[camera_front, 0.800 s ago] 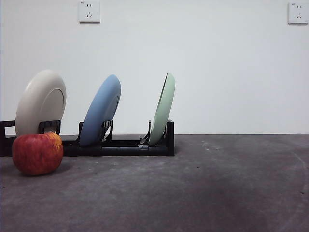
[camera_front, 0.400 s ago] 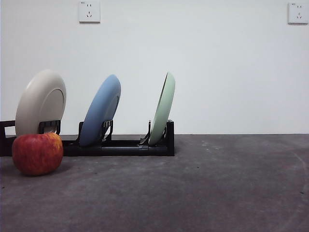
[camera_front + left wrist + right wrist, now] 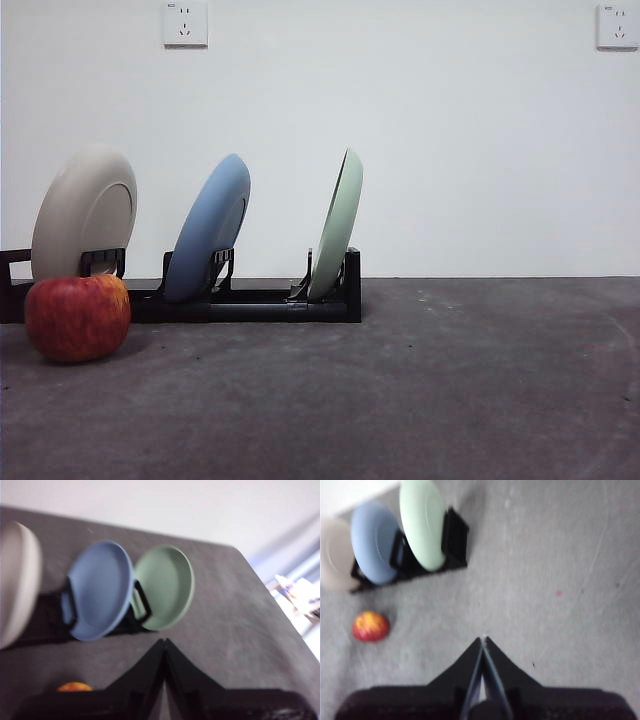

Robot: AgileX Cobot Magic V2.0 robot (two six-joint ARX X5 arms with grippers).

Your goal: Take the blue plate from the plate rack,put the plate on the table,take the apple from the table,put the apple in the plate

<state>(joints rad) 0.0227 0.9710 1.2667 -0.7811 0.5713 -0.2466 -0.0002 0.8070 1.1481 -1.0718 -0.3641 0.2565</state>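
Observation:
The blue plate (image 3: 210, 228) stands tilted in the middle slot of the black plate rack (image 3: 250, 300), between a cream plate (image 3: 85, 212) and a pale green plate (image 3: 338, 225). The apple (image 3: 78, 317) rests on the table (image 3: 420, 390) in front of the rack's left end. Neither arm shows in the front view. My left gripper (image 3: 164, 642) is shut and empty, high above the table, with the blue plate (image 3: 97, 590) and a sliver of the apple (image 3: 74, 686) in its view. My right gripper (image 3: 483, 640) is shut and empty, also high up, seeing the blue plate (image 3: 374, 542) and apple (image 3: 370, 626).
Two wall sockets (image 3: 185, 23) sit on the white wall behind. The table's right edge and some light clutter beyond it (image 3: 300, 592) show in the left wrist view. Bare table stretches to the right of the rack.

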